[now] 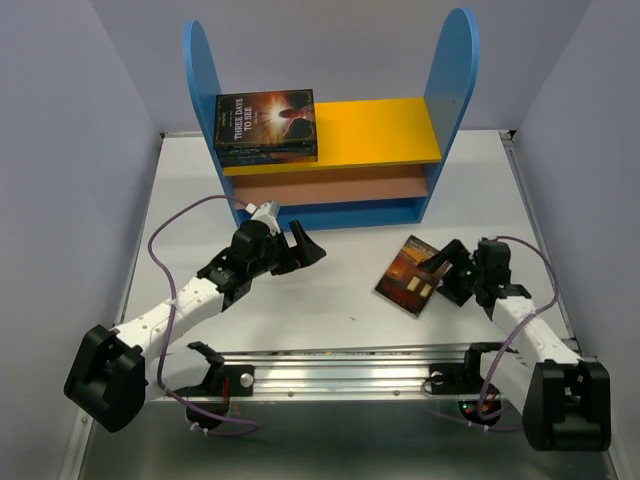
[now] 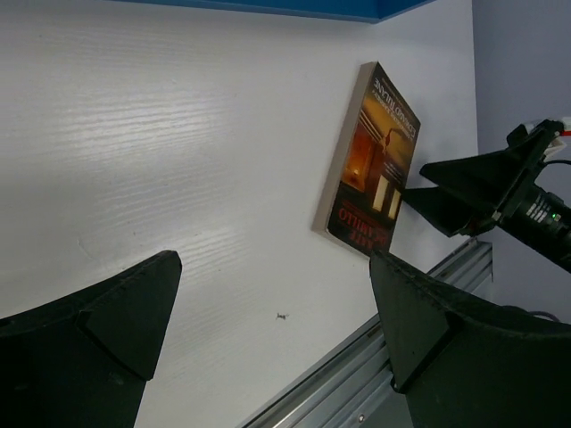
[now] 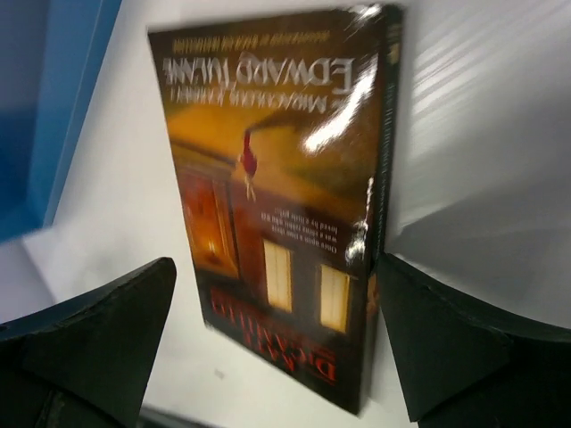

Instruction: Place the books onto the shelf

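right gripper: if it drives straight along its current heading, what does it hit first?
The brown-and-orange paperback book lying flat on the white table: the right gripper's open jaws frame it dead ahead. Whether a finger touches the cover or the tabletop beside it first is unclear.

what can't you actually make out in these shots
Top view: how many books are in the stack on the shelf; only the top cover shows clearly.
Top view: the back of the lower boards, hidden under the yellow top board.
Right wrist view: small print on the book on the table, blurred and under glare.
Left wrist view: most of the shelf, cut off by the upper edge.
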Tool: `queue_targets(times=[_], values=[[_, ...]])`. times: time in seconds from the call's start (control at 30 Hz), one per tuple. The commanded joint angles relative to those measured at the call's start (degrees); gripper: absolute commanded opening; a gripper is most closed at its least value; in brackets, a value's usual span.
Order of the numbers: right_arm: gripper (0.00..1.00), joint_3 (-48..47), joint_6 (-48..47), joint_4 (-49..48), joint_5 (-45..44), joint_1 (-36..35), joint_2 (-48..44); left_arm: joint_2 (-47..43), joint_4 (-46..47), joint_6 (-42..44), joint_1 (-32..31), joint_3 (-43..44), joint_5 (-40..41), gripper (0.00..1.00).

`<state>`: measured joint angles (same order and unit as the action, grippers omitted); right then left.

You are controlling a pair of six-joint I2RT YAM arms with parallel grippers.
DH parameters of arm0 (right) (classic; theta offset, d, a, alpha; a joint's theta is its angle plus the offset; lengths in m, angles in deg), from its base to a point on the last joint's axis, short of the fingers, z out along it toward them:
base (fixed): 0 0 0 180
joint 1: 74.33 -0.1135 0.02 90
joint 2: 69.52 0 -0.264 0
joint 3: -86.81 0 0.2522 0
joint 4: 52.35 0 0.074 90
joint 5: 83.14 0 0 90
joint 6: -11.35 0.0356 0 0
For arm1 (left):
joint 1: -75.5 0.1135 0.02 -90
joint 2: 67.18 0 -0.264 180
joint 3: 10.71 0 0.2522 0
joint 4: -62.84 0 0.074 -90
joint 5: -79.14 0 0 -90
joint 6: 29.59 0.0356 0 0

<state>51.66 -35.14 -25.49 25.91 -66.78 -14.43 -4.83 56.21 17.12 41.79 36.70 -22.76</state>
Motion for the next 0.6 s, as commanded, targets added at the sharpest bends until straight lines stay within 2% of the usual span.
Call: queue_targets(times=[0.0, 0.13, 0.27, 0.43, 0.47, 0.57], values=[[1.00, 3.1, 10.0, -3.3, -2.3, -10.7, -0.7, 0.1, 2.1, 0.4, -0.3, 0.1, 1.2, 0.99], [1.00, 2.5, 14.5, -6.3, -10.1, -28.0, 1.5, 0.1, 2.1, -0.5, -0.4, -0.9, 1.1, 0.99], [1.00, -3.9, 10.1, -4.7, -16.4, -35.4, 8.2, 0.1, 1.1, -0.7, -0.3, -0.8, 1.1, 0.99], [1.00, -11.4, -0.9, 4.3, -23.6, -35.4, 6.7, -0.9, 0.9, -1.4, -0.4, -1.2, 0.5, 0.99], [1.00, -13.3, -1.7, 7.5, -24.9, -35.4, 6.0, -1.0, 0.9, -1.4, -0.4, -1.3, 0.2, 0.99], [1.00, -14.1, -3.3, 9.0, -31.2, -35.4, 4.2, -0.6, 1.8, -1.4, -1.1, -1.8, -0.9, 0.99]])
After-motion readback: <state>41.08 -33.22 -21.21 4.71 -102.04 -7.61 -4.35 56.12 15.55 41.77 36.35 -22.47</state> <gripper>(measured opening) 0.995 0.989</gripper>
